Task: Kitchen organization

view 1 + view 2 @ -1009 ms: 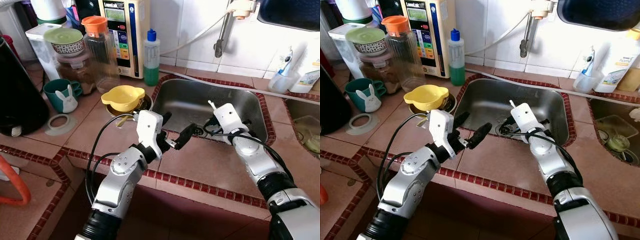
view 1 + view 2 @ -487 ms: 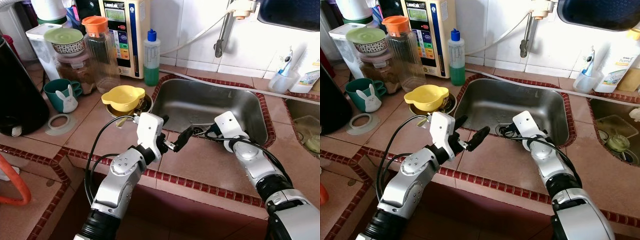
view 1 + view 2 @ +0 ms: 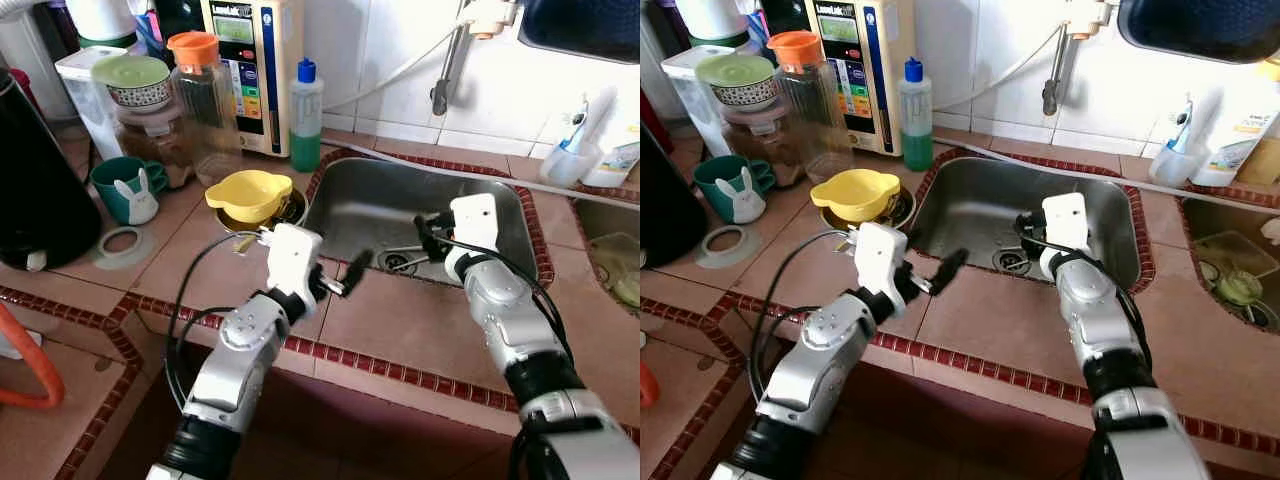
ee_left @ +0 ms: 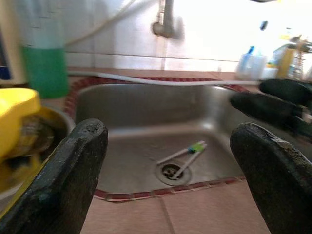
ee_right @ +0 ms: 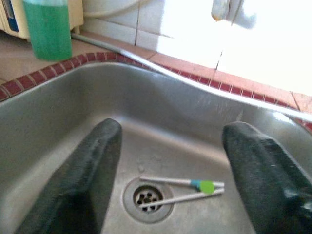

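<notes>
Steel sink sits sunk in the tiled counter, its basin open except for a pair of white chopsticks joined by a green clip, lying beside the drain. Right gripper hangs over the basin above them, fingers spread wide, holding nothing. Left gripper hovers over the sink's near rim, also wide apart, close to the yellow bowl. Wrist views are blurred.
</notes>
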Tool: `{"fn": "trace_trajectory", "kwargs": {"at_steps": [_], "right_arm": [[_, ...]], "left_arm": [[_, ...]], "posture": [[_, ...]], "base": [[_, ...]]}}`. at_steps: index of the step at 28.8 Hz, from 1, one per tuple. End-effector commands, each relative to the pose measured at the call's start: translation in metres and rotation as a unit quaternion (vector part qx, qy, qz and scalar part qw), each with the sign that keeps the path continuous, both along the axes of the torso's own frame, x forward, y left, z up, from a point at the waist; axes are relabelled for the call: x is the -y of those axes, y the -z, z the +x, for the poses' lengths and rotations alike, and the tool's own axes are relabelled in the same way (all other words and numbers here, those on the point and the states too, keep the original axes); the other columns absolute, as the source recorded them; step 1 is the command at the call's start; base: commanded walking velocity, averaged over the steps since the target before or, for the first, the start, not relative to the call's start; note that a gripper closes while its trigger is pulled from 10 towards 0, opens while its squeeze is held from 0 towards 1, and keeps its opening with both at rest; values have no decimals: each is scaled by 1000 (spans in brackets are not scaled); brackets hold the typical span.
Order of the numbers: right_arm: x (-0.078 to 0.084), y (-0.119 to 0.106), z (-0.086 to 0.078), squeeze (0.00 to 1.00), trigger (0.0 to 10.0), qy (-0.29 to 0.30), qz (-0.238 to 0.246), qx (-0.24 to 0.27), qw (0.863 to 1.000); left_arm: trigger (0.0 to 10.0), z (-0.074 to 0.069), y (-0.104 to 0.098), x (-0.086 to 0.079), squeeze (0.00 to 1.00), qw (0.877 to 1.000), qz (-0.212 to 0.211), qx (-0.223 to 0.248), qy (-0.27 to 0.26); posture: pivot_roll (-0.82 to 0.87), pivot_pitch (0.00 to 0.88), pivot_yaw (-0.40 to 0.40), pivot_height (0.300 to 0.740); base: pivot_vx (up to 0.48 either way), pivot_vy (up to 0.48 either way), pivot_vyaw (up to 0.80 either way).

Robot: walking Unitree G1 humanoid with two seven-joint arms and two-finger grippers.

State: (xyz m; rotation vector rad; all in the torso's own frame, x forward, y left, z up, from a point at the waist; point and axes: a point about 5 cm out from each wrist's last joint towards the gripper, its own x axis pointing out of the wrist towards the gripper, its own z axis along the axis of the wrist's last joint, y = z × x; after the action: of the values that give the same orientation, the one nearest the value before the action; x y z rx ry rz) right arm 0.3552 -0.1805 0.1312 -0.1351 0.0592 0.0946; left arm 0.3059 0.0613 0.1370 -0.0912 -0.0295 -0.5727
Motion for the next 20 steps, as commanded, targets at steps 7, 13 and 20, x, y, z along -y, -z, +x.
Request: {"fn": "trace_trajectory", "kwargs": {"at_steps": [7,13,20], "right_arm": [[-8,-11,-33,1000,10000,-1,35,11,999],[-10,-11,-43,835,10000,-1,45,6,999],[-7,-18,-47,678,10000,-2,45,3,999]], "left_arm": [[10000,7,-4,5,0,1000,-1,0,-19],[10000,7,-3,8,0,1000,-3,-2,-20],[10000,12,-5,3,0,999,-1,0,-44]], "posture": [[-5,0,15,740],[-17,0,17,740],[-14,0,13,740]], "base": [[0,0,0],[0,0,-495],[0,0,-415]]}}
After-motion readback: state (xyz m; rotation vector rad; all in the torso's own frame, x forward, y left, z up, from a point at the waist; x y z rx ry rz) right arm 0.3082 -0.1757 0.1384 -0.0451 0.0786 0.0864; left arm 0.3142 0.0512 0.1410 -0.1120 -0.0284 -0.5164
